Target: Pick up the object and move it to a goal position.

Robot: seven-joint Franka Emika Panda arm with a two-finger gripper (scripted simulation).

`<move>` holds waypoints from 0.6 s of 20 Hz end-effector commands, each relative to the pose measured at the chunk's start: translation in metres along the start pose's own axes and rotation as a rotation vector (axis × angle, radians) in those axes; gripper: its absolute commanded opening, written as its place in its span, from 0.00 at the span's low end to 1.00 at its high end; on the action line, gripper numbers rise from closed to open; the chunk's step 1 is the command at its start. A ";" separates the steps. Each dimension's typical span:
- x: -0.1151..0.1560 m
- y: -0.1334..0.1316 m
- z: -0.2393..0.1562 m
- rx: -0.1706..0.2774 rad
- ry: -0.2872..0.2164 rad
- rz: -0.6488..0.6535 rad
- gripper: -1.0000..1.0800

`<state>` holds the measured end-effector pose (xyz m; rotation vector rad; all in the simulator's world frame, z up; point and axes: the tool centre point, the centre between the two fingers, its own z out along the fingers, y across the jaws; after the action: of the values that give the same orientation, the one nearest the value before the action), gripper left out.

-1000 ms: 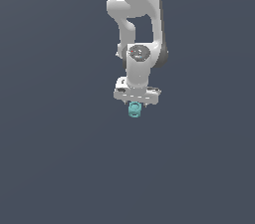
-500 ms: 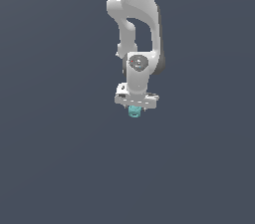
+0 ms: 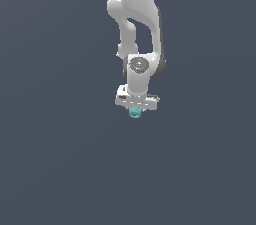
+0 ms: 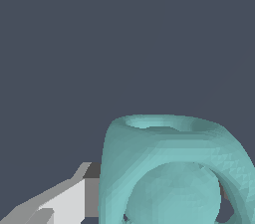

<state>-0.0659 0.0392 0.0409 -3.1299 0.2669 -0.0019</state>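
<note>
Gripper [image 3: 135, 110] closing on teal block [image 3: 135, 113] | resting on open grey floor | far finger hidden, grip probably firm

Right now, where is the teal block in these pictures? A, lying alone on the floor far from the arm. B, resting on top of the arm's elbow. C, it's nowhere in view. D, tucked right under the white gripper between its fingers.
D: in the exterior view the teal block sits directly beneath the white gripper, and the wrist view shows it filling the lower right of the frame with a finger against its side.
</note>
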 end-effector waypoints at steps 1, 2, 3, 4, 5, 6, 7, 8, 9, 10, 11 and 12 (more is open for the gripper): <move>0.000 0.000 0.001 0.000 -0.001 0.001 0.00; 0.000 0.000 0.001 0.000 -0.001 0.001 0.00; 0.000 0.000 0.001 0.000 -0.001 0.001 0.00; 0.000 0.000 0.001 0.000 -0.001 0.001 0.00; 0.000 0.000 0.000 0.000 0.000 0.000 0.00; 0.000 0.000 0.000 0.000 0.001 0.000 0.00; 0.001 0.000 0.000 0.002 0.004 -0.001 0.00; 0.003 -0.001 -0.001 0.003 0.008 -0.002 0.00; 0.005 -0.001 -0.002 0.006 0.014 -0.004 0.00; 0.007 -0.002 -0.003 0.009 0.022 -0.006 0.00; 0.011 -0.002 -0.005 0.013 0.032 -0.009 0.00; 0.015 -0.003 -0.006 0.018 0.043 -0.013 0.00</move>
<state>-0.0559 0.0396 0.0454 -3.1212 0.2530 -0.0491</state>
